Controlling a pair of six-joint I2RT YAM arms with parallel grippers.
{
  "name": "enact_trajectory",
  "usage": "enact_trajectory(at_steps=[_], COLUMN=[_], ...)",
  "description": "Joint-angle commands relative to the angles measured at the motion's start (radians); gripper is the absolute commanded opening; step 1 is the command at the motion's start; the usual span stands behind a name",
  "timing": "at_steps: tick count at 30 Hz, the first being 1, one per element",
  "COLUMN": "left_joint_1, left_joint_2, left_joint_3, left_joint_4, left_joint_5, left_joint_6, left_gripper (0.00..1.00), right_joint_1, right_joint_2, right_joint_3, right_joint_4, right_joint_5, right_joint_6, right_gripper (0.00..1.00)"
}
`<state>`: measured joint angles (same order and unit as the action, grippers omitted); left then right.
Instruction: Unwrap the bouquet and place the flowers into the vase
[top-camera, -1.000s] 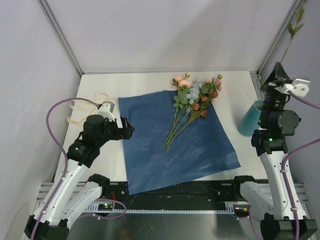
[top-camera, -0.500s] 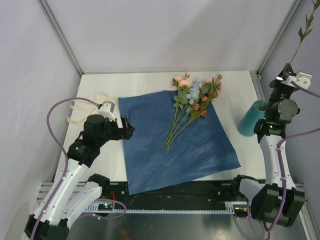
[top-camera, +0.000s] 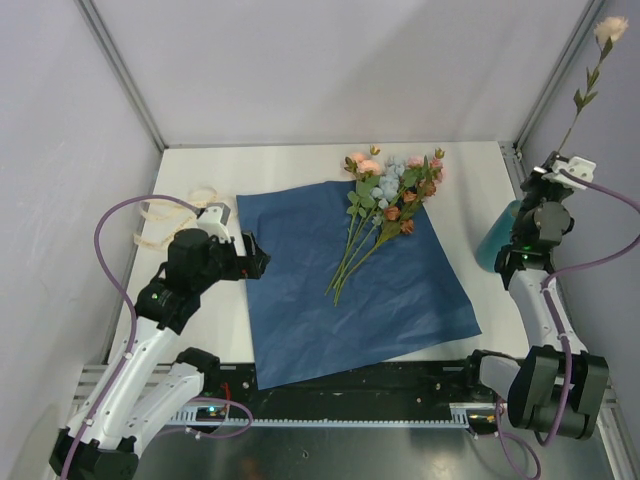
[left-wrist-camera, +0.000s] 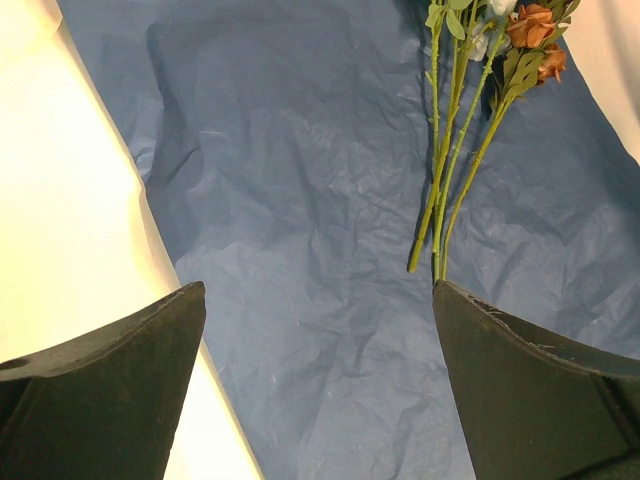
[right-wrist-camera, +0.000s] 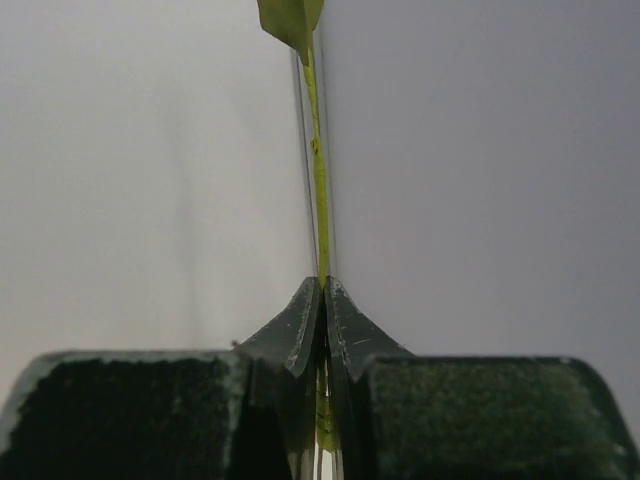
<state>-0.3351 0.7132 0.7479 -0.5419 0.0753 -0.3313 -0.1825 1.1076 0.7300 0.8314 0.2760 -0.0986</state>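
Expect bright, even, diffuse light in the overhead view: the white table shows no glare, and the blue paper carries only faint, soft-edged shadows. In the left wrist view, the table strip at 9 o'clock is overexposed to a textureless yellowish white, while the paper's creases read clearly. The fingers of the left gripper, at 7 and 5 o'clock, are near-black and slightly soft. In the right wrist view, the wall is lighter at 9 o'clock than at 3 o'clock. The flower stem above the right gripper is fairly sharp; the leaf at 12 o'clock is blurred.
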Motion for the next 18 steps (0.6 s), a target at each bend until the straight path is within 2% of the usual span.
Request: enact_trajectory(at_steps=[1, 9, 13, 18], left_joint_1=[0.006, 0.007, 0.007, 0.007], left_joint_2=[-0.006, -0.012, -0.017, -0.022], left_joint_3=[-0.002, -0.001, -0.001, -0.003], left_joint_4=[0.009, 0.01, 0.011, 0.011], left_joint_5=[0.01, 0.009, 0.01, 0.013], left_joint_6=[0.023, 0.021, 0.021, 0.02], left_gripper=[1.0, 1.0, 1.0, 1.0], right_joint_1=[0.054, 0.195, 0.23, 0.244], right_joint_2=[-0.049, -0.104, -0.161, -0.227], right_joint_3=[-0.035, -0.041, -0.041, -0.042], right_joint_4=[-0.051, -0.194, -0.295, -0.394], right_joint_5=[0.103, 0.248, 0.302, 0.286], right_joint_6=[0.036, -0.058, -0.015, 0.034], right_gripper=[0.11, 0.31, 0.34, 0.34])
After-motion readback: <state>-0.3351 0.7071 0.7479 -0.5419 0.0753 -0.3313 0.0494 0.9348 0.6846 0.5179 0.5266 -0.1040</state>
